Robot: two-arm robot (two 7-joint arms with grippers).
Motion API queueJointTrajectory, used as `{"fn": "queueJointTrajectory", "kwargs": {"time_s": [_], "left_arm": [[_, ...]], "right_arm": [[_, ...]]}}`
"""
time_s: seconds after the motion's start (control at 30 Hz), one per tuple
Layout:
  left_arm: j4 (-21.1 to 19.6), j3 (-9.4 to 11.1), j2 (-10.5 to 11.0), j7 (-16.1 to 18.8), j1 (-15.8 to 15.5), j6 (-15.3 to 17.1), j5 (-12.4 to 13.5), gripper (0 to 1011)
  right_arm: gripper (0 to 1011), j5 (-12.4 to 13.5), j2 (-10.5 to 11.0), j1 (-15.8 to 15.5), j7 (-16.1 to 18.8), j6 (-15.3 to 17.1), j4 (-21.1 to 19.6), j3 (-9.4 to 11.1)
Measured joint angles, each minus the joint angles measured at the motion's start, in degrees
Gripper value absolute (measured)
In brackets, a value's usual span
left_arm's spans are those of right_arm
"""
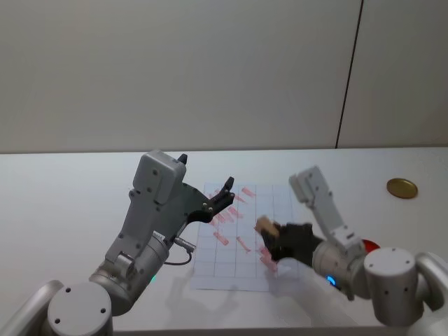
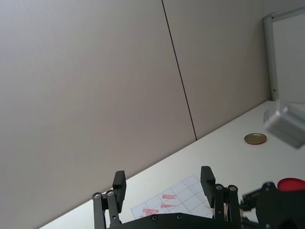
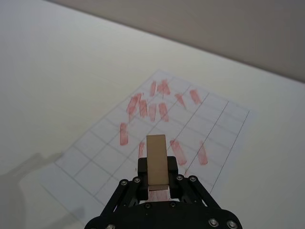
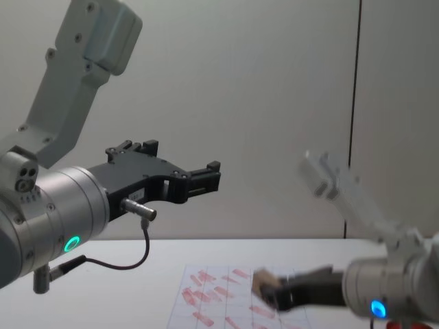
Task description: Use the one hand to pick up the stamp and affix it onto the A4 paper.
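Wooden and light tan, the stamp (image 3: 157, 160) is pinched between the jaws of my right pincer (image 3: 157, 168), and its free end sticks out past my fingertips. The A4 paper (image 3: 95, 152) lies beneath and ahead of that pincer; I judge the stamp is not yet touching it. Red prints crowd the grid cells under me, so a careless descent could land on an old mark. I grip only the stamp's rear end, so pressing at a tilt could lever it loose or leave half a print. Nothing pins the sheet, and a dragging touch may slide it. My left pincer (image 1: 222, 196) hangs raised and spread wide, well apart from the right.
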Motion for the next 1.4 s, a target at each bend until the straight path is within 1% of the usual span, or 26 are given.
{"fn": "queueJointTrajectory", "kwargs": {"time_s": [0.2, 0.4, 0.5, 0.73, 0.93, 1.17, 1.4], "left_arm": [[0.0, 0.0, 0.0, 0.0, 0.0, 0.0, 0.0, 993], [0.0, 0.0, 0.0, 0.0, 0.0, 0.0, 0.0, 993], [0.0, 0.0, 0.0, 0.0, 0.0, 0.0, 0.0, 993], [0.0, 0.0, 0.0, 0.0, 0.0, 0.0, 0.0, 993], [0.0, 0.0, 0.0, 0.0, 0.0, 0.0, 0.0, 993], [0.0, 0.0, 0.0, 0.0, 0.0, 0.0, 0.0, 993], [0.0, 0.0, 0.0, 0.0, 0.0, 0.0, 0.0, 993]], "right_arm": [[219, 1.53, 0.26, -0.05, -1.71, 0.41, -3.66, 0.85], [219, 2.54, 0.62, -0.23, -3.59, 1.12, -6.04, 1.66], [219, 2.97, 1.03, -0.47, -5.09, 1.85, -7.32, 2.3], [219, 3.33, 2.07, -1.15, -7.47, 3.19, -8.47, 3.5], [219, 3.74, 3.4, -2.25, -9.7, 4.72, -9.23, 4.85], [219, 4.66, 5.34, -4.34, -11.97, 6.46, -10.33, 6.69], [218, 5.57, 6.67, -5.98, -13.58, 7.69, -10.93, 8.03]]}}
